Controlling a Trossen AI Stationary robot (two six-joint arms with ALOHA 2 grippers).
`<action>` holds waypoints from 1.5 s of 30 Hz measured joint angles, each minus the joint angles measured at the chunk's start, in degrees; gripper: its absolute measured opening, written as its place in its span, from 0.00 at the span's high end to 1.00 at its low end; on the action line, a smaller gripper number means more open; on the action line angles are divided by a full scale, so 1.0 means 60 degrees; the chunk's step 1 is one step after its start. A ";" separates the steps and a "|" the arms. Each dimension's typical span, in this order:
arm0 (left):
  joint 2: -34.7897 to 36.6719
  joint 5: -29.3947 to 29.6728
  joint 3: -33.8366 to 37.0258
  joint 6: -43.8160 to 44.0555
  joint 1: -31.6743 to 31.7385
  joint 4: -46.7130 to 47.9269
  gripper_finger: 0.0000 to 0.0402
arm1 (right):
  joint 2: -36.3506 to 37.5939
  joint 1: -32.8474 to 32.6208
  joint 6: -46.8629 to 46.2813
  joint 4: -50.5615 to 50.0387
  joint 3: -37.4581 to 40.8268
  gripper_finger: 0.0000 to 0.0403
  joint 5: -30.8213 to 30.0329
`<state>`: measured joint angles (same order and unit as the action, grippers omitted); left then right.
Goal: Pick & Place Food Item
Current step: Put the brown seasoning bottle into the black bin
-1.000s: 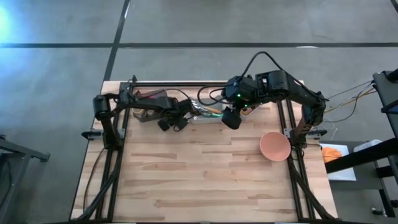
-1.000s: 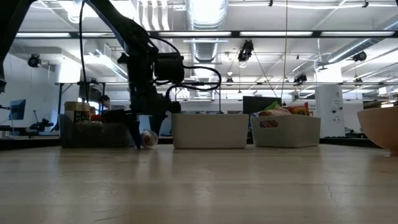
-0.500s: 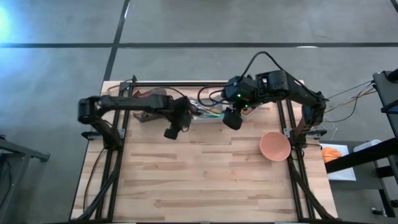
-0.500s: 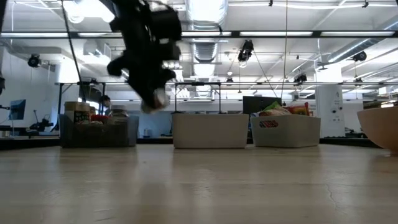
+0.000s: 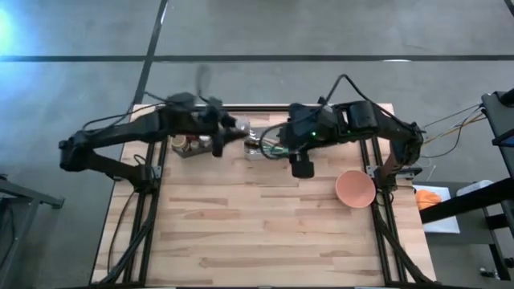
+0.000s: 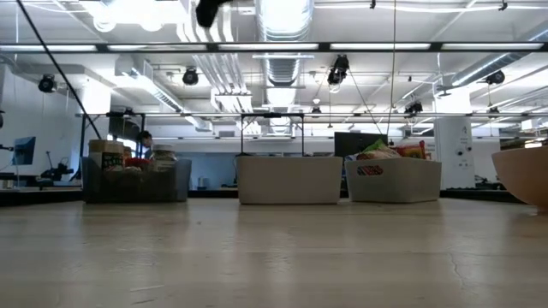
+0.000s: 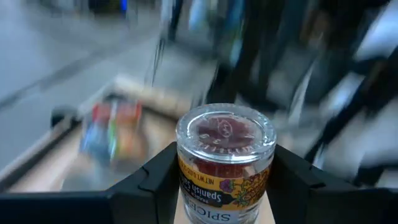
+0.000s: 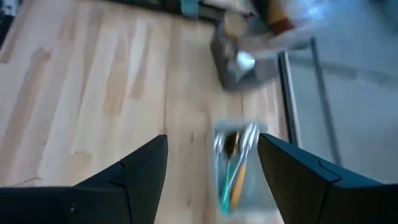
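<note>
The left gripper (image 7: pixel 224 186) has a spice jar (image 7: pixel 225 163) clamped between its fingers, lifted off the table (image 5: pixel 265 225). The right gripper (image 8: pixel 214 165) hangs spread and empty near the bins, so I'd say the pick is done and placing, perhaps in the orange bowl (image 5: pixel 355 189), remains.

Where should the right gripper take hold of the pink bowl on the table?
Probably the rim, from straight above. The pink bowl sits upright with its mouth open and looks too wide to span, so one finger goes inside the wall and one outside. The rim's side facing the open right gripper is closest. The left gripper holds a spice jar.
</note>
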<state>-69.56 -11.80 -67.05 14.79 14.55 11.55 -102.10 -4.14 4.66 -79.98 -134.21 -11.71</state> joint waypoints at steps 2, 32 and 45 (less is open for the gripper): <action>0.0331 0.0318 -0.0002 0.0834 0.0000 -0.1156 0.56 | 0.0000 -0.0219 0.0714 0.0552 0.0000 0.39 -0.0098; -0.0682 0.0589 -0.0036 0.6728 -0.0124 -0.9681 0.56 | -0.0037 -0.1741 0.9605 1.0393 0.1280 0.39 -0.5745; -0.1066 0.0096 -0.0091 0.8503 -0.0184 -1.0498 0.56 | -0.0025 -0.1699 1.0560 1.1433 0.1450 0.39 -0.5372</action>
<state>-75.95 -11.22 -67.59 65.80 13.44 -51.44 -102.26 -14.34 68.03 -11.38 -125.51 -43.94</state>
